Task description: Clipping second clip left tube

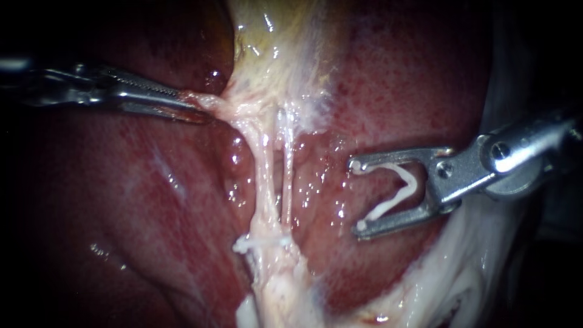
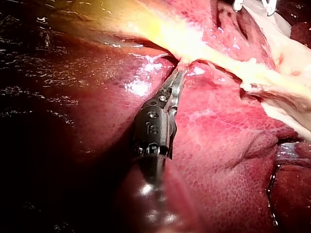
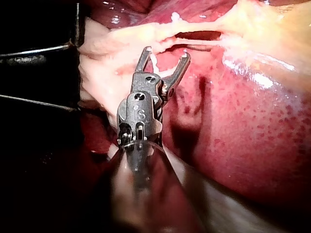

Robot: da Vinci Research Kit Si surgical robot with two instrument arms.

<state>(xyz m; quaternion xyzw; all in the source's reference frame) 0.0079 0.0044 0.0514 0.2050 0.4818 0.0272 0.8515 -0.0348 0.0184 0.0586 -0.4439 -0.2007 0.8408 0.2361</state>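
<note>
My right instrument (image 1: 358, 195) is sitting nearest the lens, its shaft coming in from the right; its tool is standing wide spread, yet each jaw is touching a leg of the white clip (image 1: 402, 187) it is carrying, so the tool is pinching that clip alone. From the right wrist camera the same instrument (image 3: 166, 52) is pointing at the stretched strands ahead of it without touching them.

The left tube (image 1: 258, 176) is running down the middle of the endoscope view, from the gallbladder (image 1: 273, 54) to a pale stump below; the right tube (image 1: 287, 182), thinner, is lying just beside it, a narrow slit showing between the two. A closed clip (image 1: 262, 243) is lying across the strands' lower end; above it the left tube is lying bare. Open liver (image 1: 152, 194) is separating the right tube from the spread jaw tips; on the left tube's other side the liver is rising just beside it.

My left instrument (image 1: 189, 103) is coming in from the left; its tool is pinching a flap of the gallbladder's pale edge, drawn taut toward it; the left wrist camera is showing the same grip (image 2: 179, 73).

The liver is glistening wet; pale fatty tissue (image 1: 461, 273) is bordering it under the right shaft; beyond, everything is lying dark.
</note>
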